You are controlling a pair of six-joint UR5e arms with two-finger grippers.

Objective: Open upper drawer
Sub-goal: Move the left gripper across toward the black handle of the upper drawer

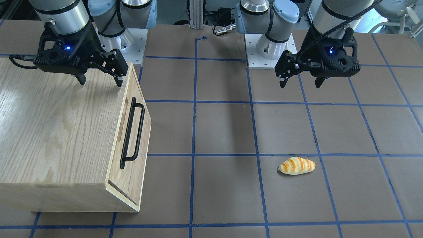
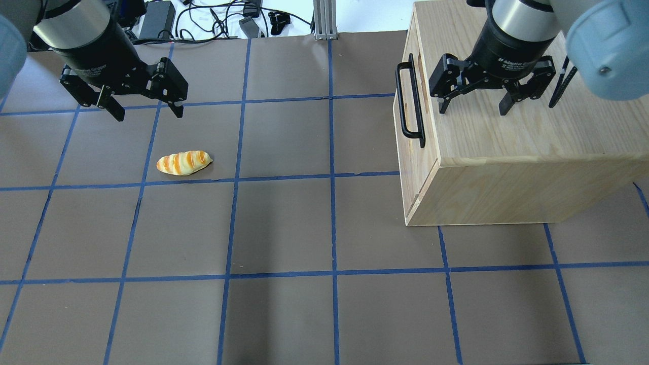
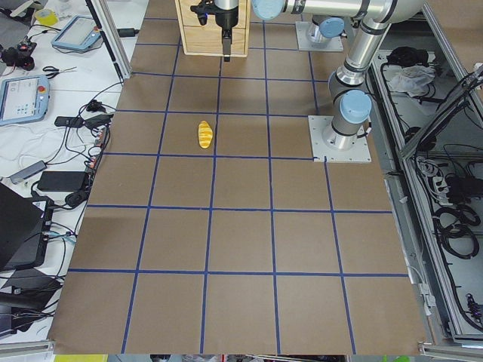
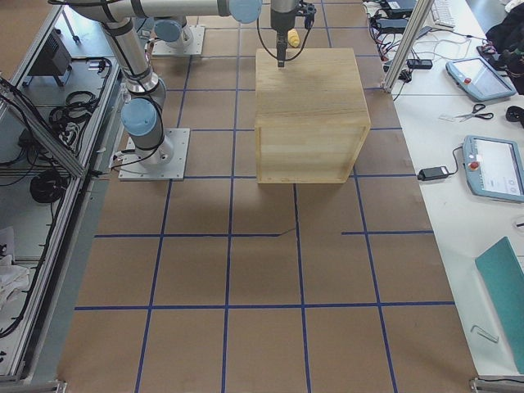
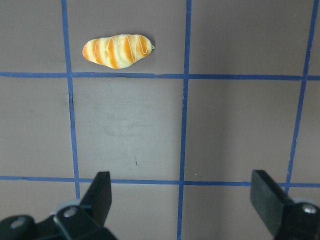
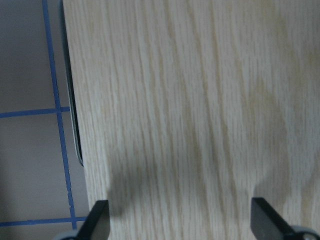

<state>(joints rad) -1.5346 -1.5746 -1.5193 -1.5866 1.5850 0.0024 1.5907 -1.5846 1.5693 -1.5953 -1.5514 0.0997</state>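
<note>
The light-wood cabinet [image 2: 507, 167] stands on my right side of the table. Its upper drawer [image 1: 131, 87] is shut, and its black bar handle [image 1: 133, 132] faces the table's middle; the handle also shows in the overhead view [image 2: 409, 104]. My right gripper [image 2: 473, 108] hangs open and empty over the cabinet's top, near the front edge above the handle. In its wrist view [image 6: 180, 220] the wood top, a sliver of the handle [image 6: 70, 100] and a strip of the taped mat show. My left gripper [image 2: 148, 114] hangs open and empty over the table, far from the cabinet.
A toy bread roll [image 2: 183, 162] lies on the brown mat just ahead of my left gripper; it also shows in the left wrist view [image 5: 118, 50]. Blue tape lines grid the table. Cables and devices lie beyond the far edge.
</note>
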